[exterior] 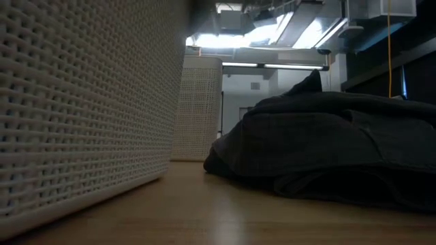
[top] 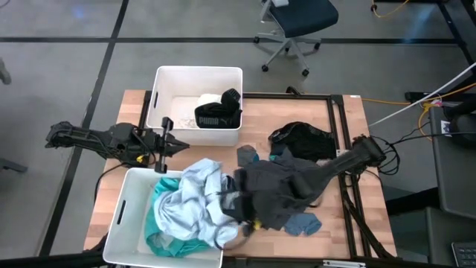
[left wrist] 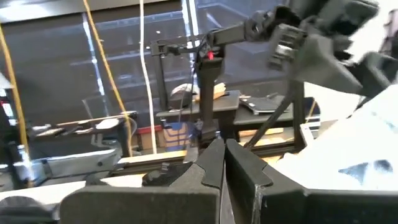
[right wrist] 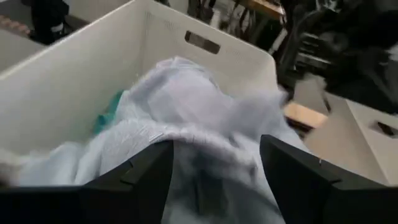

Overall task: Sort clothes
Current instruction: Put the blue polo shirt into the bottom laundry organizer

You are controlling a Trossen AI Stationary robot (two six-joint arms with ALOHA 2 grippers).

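A pale blue garment (top: pixel 201 195) lies heaped over the near white bin's right rim (top: pixel 223 246), on top of teal cloth (top: pixel 160 223). My right gripper (top: pixel 239 202) is open right at this heap. In the right wrist view its fingers stand on either side of a hump of the pale cloth (right wrist: pixel 211 124). A dark grey garment (top: pixel 279 190) lies on the table under my right arm and also shows in the low view (exterior: pixel 327 150). A black garment (top: pixel 301 140) lies farther back. My left gripper (top: pixel 169 146) is shut and empty between the two bins. My right gripper comes at the pale blue garment slanting down from the table's right. A hump of the garment (right wrist: pixel 214 149) lies between its open fingers. Whether the fingers touch the cloth I cannot tell. The garment rests on the bin and its contents.
The far white bin (top: pixel 165 89) holds a black PUMA garment (top: pixel 218 117) and a white one (top: pixel 210 99). Small blue-grey pieces lie on the table (top: pixel 301 223), (top: pixel 248 155). An office chair (top: pixel 297 22) stands beyond the table's far edge.
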